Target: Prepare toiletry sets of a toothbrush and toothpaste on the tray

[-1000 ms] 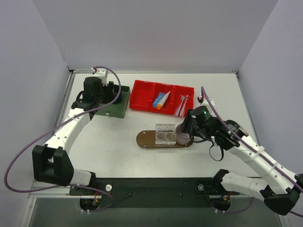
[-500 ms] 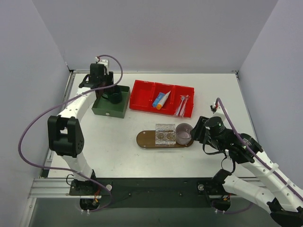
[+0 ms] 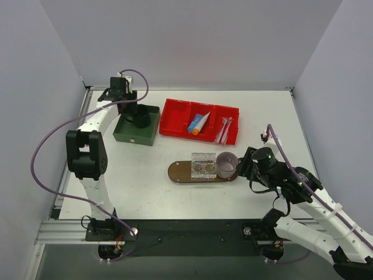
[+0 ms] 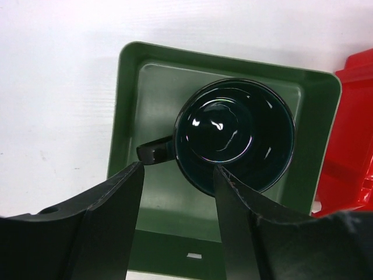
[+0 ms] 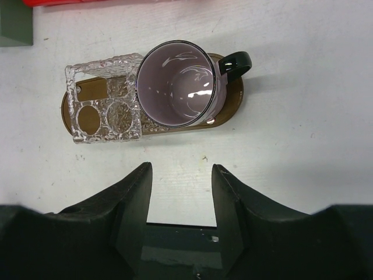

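- Right gripper (image 3: 245,166): jaws part open, empty, off the tray's (image 3: 178,171) 3 o'clock end, bare table between.
- Pink mug (image 5: 175,84): on that end, just beside clear holder (image 5: 105,105); its dark handle shows fully in the right wrist view only.
- Left gripper (image 4: 178,174): spread, empty, over dark green mug (image 4: 233,140) in green box (image 4: 131,116).
- Red bin (image 3: 175,119), 12 o'clock: toothpaste tube (image 3: 198,123) and toothbrushes (image 3: 224,129), top view only.

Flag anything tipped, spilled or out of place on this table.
Nothing stands out. The pink mug stands upright on the tray beside the clear holder, the green mug upright in the green box, and the toothpaste and toothbrushes lie in the red bin. No spill shows.
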You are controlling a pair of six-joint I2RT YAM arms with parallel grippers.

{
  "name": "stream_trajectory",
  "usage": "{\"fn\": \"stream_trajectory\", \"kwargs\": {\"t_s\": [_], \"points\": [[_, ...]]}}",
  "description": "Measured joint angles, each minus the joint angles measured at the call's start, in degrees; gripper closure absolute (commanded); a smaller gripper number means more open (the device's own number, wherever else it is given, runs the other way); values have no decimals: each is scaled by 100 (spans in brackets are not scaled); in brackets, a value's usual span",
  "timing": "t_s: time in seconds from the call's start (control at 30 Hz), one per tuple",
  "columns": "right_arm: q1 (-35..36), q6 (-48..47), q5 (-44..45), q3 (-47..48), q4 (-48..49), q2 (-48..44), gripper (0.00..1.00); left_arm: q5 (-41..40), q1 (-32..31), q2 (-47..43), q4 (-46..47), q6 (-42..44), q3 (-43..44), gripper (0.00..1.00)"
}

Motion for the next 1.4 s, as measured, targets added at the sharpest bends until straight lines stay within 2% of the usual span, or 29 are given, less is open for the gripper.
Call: {"fn": "stream_trajectory", "kwargs": {"t_s": [0.33,0.77,0.8,1.0,1.13,1.17,1.27,1.4], "points": [[0,85,0,-48,-13,146,60,365,0,496,-96,20,284,46],[0,153,-4,-52,-11,420,60,708,50,654,-55,125,393,51],[0,155,-2,-63,-11,420,60,708,52,664,-55,131,404,55],[0,173,-2,-79,-13,424,60,697,66,763,37,166,496,62],[0,175,-4,-79,-13,450,60,662,81,800,72,160,531,79],[0,175,-2,-79,-13,459,60,647,85,807,72,155,544,90],[0,175,-4,-83,-13,472,60,640,92,815,72,118,560,100],[0,177,-2,-98,-11,472,60,684,92,817,72,59,562,100]]}}
